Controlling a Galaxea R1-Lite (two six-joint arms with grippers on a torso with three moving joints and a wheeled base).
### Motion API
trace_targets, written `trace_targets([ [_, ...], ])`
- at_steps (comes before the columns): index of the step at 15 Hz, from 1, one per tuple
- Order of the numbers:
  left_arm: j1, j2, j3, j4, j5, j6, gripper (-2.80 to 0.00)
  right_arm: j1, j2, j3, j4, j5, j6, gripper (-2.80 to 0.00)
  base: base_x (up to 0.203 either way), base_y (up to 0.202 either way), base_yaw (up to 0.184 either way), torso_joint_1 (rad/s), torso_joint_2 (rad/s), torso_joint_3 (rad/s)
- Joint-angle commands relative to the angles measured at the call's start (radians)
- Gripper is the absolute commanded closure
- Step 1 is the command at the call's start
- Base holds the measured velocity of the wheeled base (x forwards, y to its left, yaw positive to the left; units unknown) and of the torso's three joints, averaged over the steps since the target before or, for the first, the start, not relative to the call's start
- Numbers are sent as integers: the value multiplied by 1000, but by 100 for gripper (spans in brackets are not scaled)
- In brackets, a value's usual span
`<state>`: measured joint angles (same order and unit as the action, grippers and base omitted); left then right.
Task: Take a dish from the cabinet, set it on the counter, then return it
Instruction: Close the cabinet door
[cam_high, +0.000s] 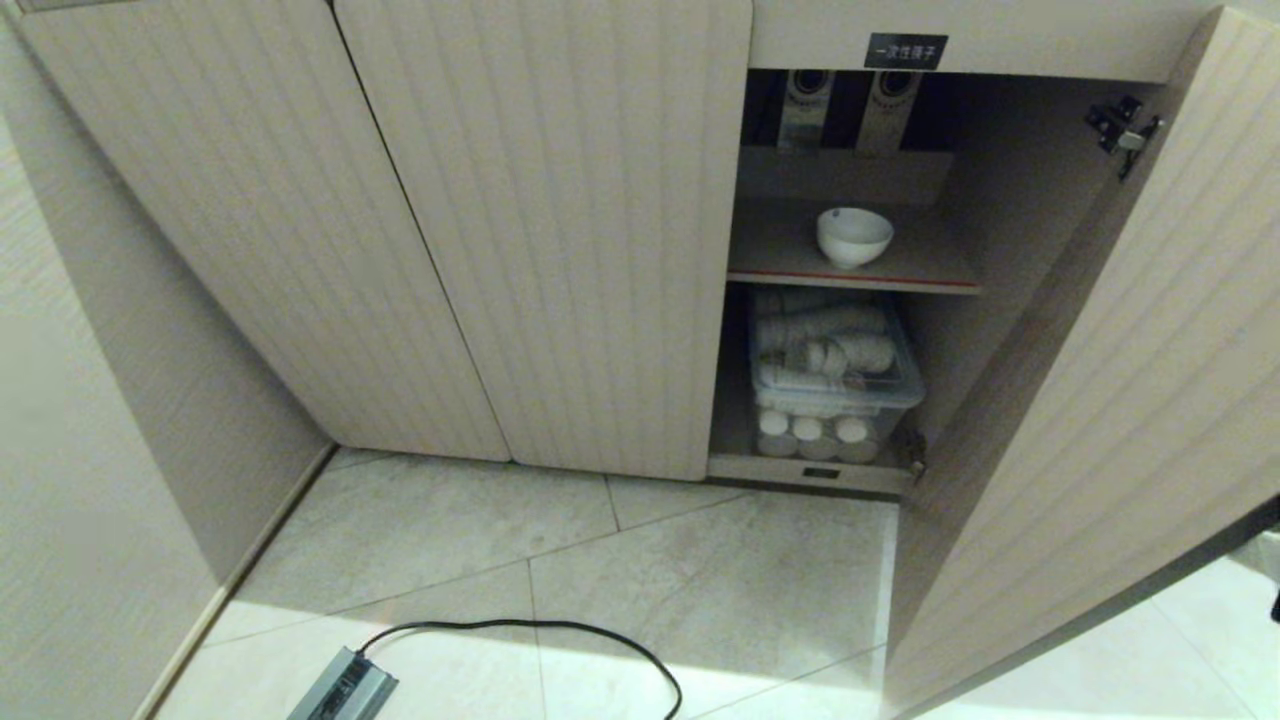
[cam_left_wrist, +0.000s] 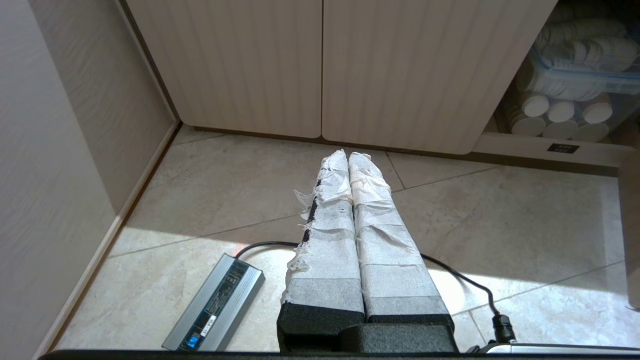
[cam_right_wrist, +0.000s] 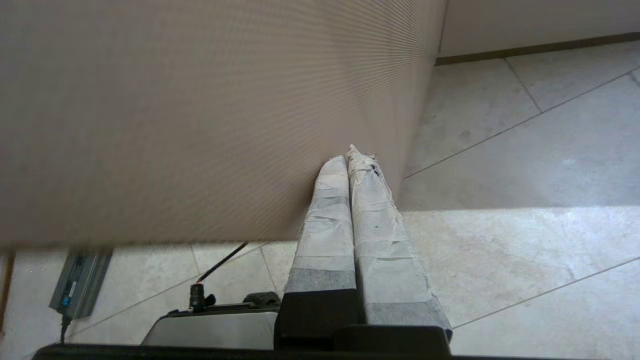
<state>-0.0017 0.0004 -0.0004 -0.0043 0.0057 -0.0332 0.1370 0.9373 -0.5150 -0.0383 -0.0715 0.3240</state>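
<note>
Hanging low over tiled floor (cam_left_wrist: 210, 200), left gripper (cam_left_wrist: 348, 156) has taped fingers (cam_left_wrist: 330, 220) pressed together, empty; grey power brick (cam_left_wrist: 215, 302) w/ black cable (cam_left_wrist: 465, 280) beneath. Right gripper (cam_right_wrist: 350, 152) fingers also closed, empty, tips close against open door (cam_high: 1110, 380), contact unclear. Further back, cabinet (cam_high: 560, 230) right bay open: dish (cam_high: 853, 236) upright on red-edged shelf (cam_high: 790, 255), upper right of head frame; clear box of cups (cam_high: 835, 375) below.

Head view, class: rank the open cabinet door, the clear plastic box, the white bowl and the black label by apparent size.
1. Open cabinet door, though it stands nearest the camera.
2. Clear plastic box.
3. White bowl.
4. Black label, close to the bowl in width, but thinner.
</note>
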Motion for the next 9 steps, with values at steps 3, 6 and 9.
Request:
trace_targets([
  [3, 0, 0, -1, 0, -1, -1, 0, 9, 94, -67, -1, 8, 4, 0, 0, 0, 0, 0, 0, 0],
  [6, 0, 0, 0, 0, 0, -1, 0, 12, 143, -124, 3, 9, 4, 0, 0, 0, 0, 0, 0, 0],
  [9, 0, 0, 0, 0, 0, -1, 0, 13, 196, -184, 28, 9, 6, 0, 0, 0, 0, 0, 0, 0],
])
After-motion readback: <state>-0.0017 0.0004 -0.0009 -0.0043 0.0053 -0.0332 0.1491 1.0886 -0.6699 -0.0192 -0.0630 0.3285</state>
